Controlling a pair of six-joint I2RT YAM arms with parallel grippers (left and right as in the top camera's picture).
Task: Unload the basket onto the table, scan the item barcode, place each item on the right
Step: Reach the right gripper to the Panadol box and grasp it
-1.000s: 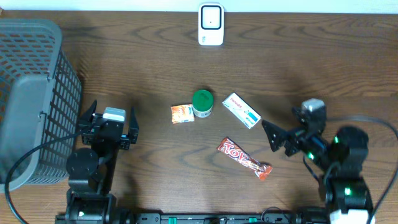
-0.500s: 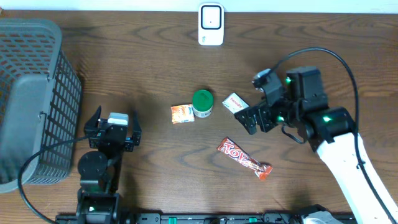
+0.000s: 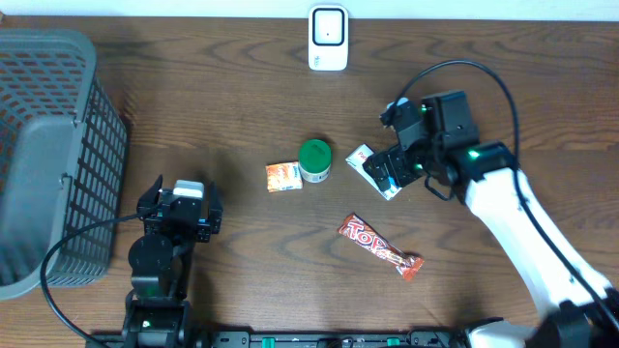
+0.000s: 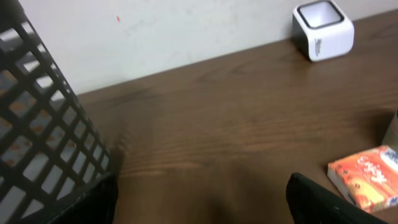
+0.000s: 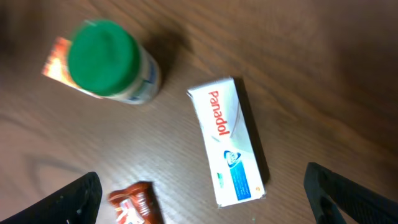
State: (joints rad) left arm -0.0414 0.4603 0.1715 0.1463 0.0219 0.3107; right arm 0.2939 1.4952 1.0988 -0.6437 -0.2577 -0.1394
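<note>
Starting nearest the robot, the overhead view shows the left gripper (image 3: 180,201) held up over the bench (image 3: 251,280), jaws spread wide, well apart from every item. To its right lies a red candy bar (image 3: 379,244), flat and diagonal.

Farther in, the right gripper (image 3: 385,174) hangs over the Panadol box (image 3: 362,157), jaws spread as wide as they go. From above, the arm hides part of the box. The right wrist view shows it whole: white, red lettering, a blue end, lying flat between the two dark fingertips (image 5: 84,194) and touching neither. The same view shows a green-lidded jar (image 5: 106,59) standing upright up and to the left of the box, apart from it, with an orange packet (image 5: 55,59) just behind the jar.

The left wrist view takes in the pale wall (image 4: 155,31) beyond the bench. It also shows the mesh basket (image 4: 37,124) close on the left.

Farthest off, the white scanner (image 3: 328,37) stands at the back edge, well apart from the box.
</note>
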